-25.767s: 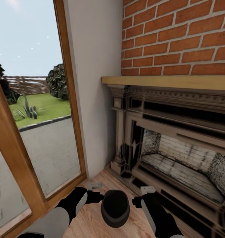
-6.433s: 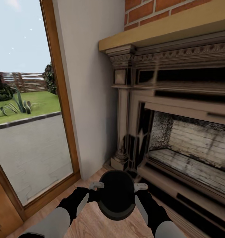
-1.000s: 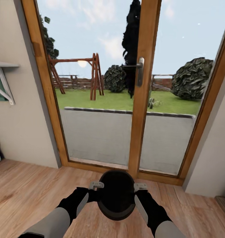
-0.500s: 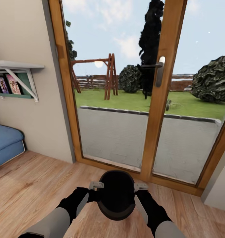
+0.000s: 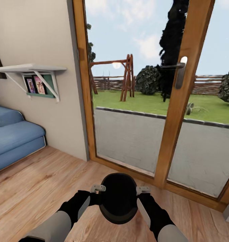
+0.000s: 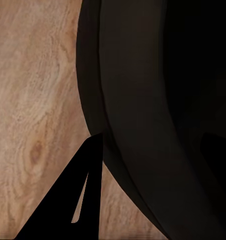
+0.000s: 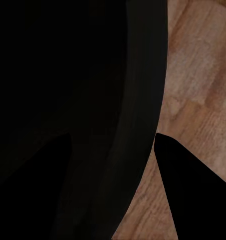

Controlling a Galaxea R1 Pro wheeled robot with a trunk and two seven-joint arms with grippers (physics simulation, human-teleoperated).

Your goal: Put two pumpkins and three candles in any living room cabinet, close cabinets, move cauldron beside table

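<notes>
The left gripper (image 5: 97,189) and the right gripper (image 5: 142,190) sit on opposite sides of the cauldron (image 5: 118,197), each with a finger over the rim: in the left wrist view one dark finger (image 6: 78,200) lies just outside the black wall (image 6: 137,125), and the right wrist view shows the same on its side, so both look closed on the cauldron, held above the plank floor (image 5: 37,188) in front of the trunk. The step in hand appears to be carrying it to the table, and doing that well means keeping both arms level and evenly spaced so the rim cannot slip out of either pinch, turning the base gently, and steering wide of the blue sofa (image 5: 13,137) and the glass doors (image 5: 134,134). The inner fingers are lost in the black interior, so the grip depth is hard to judge; the pot's underside is hidden, and the sofa is cut off at the edge.
</notes>
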